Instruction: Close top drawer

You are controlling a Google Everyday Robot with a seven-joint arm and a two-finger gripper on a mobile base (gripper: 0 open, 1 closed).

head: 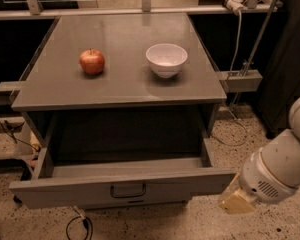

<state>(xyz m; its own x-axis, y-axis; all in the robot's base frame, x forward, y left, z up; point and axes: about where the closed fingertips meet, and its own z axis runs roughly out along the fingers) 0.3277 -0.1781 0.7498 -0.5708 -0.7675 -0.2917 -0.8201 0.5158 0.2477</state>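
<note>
top drawer (122,186) stands pulled out under the tabletop's (125,86) front edge; gripper (237,202) hangs below the front right corner, grip cannot be told.

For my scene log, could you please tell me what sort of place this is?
Probably a lab or workshop: a grey cabinet with its top drawer open, a speckled floor, loose cables. The pincer hangs at lower right, beside the drawer front.

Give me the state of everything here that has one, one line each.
top drawer: open, pulled well out.
gripper: low right, beside the drawer front's right end, not on the handle.
apple: whole, stem up, on the tabletop.
bowl: upright on the tabletop, right of the apple.
</note>
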